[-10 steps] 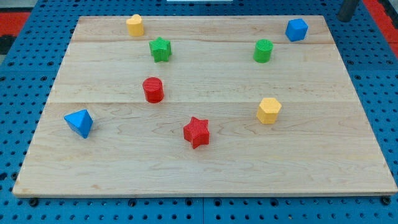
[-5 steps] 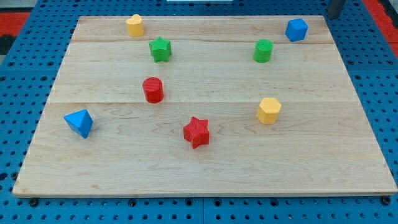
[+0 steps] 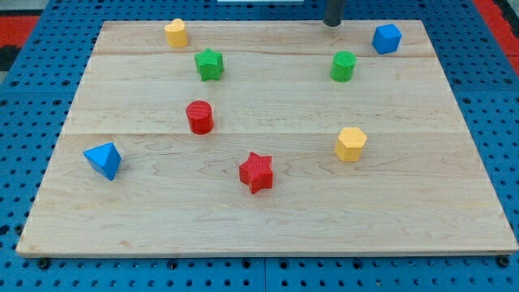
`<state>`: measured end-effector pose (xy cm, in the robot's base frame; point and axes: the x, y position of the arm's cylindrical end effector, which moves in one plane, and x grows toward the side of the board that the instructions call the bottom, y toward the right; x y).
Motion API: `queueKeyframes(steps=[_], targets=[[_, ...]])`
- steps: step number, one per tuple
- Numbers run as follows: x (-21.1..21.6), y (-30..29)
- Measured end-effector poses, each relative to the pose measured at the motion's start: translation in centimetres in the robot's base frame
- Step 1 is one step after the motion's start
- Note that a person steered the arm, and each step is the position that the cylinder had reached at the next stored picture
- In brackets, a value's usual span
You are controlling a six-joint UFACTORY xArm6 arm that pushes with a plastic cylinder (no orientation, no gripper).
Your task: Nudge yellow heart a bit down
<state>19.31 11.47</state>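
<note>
The yellow heart (image 3: 176, 32) sits near the board's top-left edge. My tip (image 3: 332, 23) is at the view's top, right of centre, far to the right of the yellow heart and just above the green cylinder (image 3: 343, 66). It touches no block.
On the wooden board (image 3: 268, 219): a green star (image 3: 209, 63) just below-right of the heart, a blue cube (image 3: 387, 38) at top right, a red cylinder (image 3: 199, 117), a yellow hexagonal block (image 3: 350, 143), a red star (image 3: 256, 171), a blue pyramid-like block (image 3: 104, 159) at left.
My tip has moved left along the top edge, from the top right corner past the blue cube to above the green cylinder. No block has moved.
</note>
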Motion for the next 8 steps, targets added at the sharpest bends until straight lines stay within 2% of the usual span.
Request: queueKeyframes(steps=[1,3,8], targets=[[-0.1,-3.0],[-0.1,-4.8],[-0.1,-22.8]])
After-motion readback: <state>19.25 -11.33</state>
